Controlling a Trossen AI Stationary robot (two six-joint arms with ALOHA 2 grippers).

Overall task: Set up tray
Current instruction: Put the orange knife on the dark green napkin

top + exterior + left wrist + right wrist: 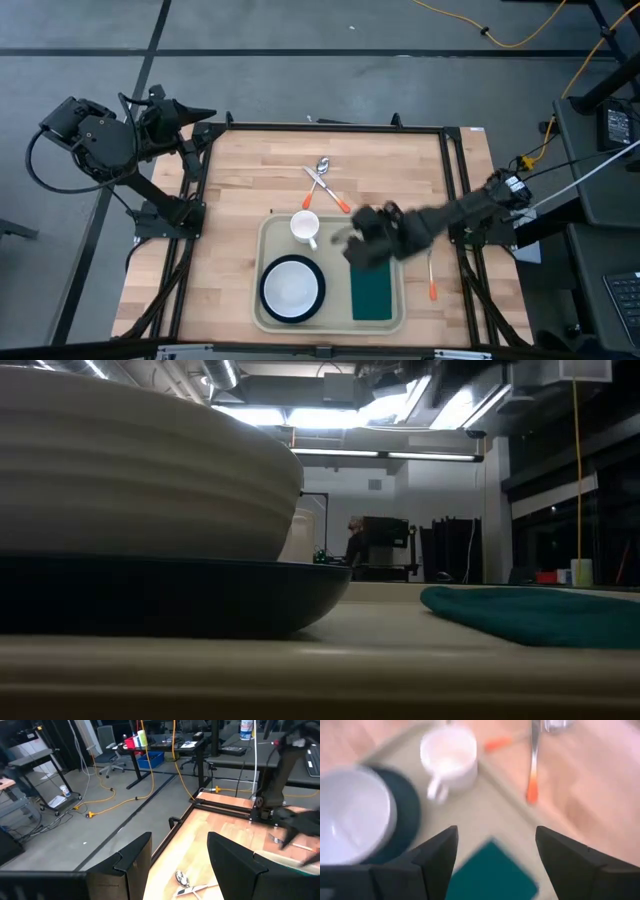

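Observation:
The beige tray (335, 318) lies at the table's near middle. A white bowl (292, 285) sits in a dark plate (409, 815) on the tray's near left. A white mug (305, 227) stands upright at its far left. A dark green napkin (372, 292) lies flat along its right side. My right gripper (347, 240) hangs open above the tray, between mug and napkin, with nothing between its fingers (440, 852). My left gripper (196, 112) is open, raised off the table's far left corner.
A spoon (322, 167) and an orange-handled utensil (330, 192) lie crossed on the wood beyond the tray. Another orange-handled utensil (431, 277) lies right of the tray. Black frame rails (455, 180) border the table. Bare wood stretches left of the tray.

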